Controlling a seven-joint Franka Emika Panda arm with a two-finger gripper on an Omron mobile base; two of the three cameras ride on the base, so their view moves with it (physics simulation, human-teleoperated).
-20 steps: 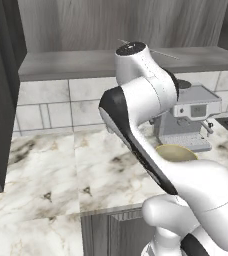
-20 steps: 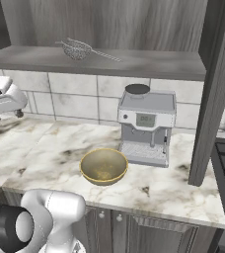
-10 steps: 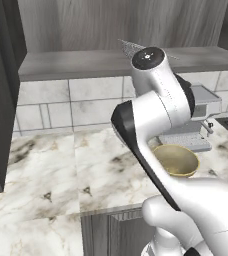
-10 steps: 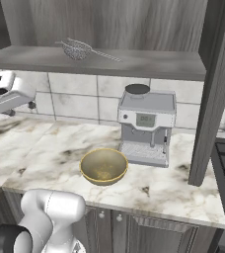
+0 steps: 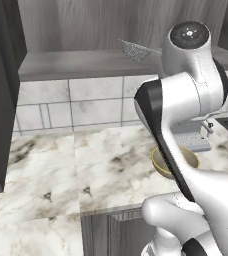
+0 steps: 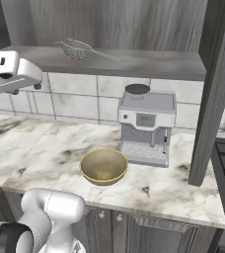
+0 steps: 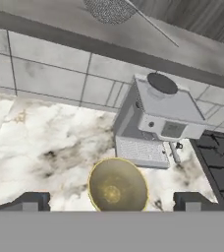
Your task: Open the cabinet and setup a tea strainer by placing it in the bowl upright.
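At the hand view's bottom centre, the bowl (image 7: 118,186) sits empty on the counter (image 7: 40,142); the tea strainer (image 7: 110,10) lies on the cabinet (image 6: 134,63) shelf at top. Gripper (image 7: 112,201) fingers stand wide apart, holding nothing.

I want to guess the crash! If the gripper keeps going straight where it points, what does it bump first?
Probably the bowl, which lies straight ahead between the gripper's fingertips; depth is hard to judge.

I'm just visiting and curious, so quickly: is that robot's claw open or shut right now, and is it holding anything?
Gripper: open, with its two tips wide apart and nothing between them. It holds nothing.
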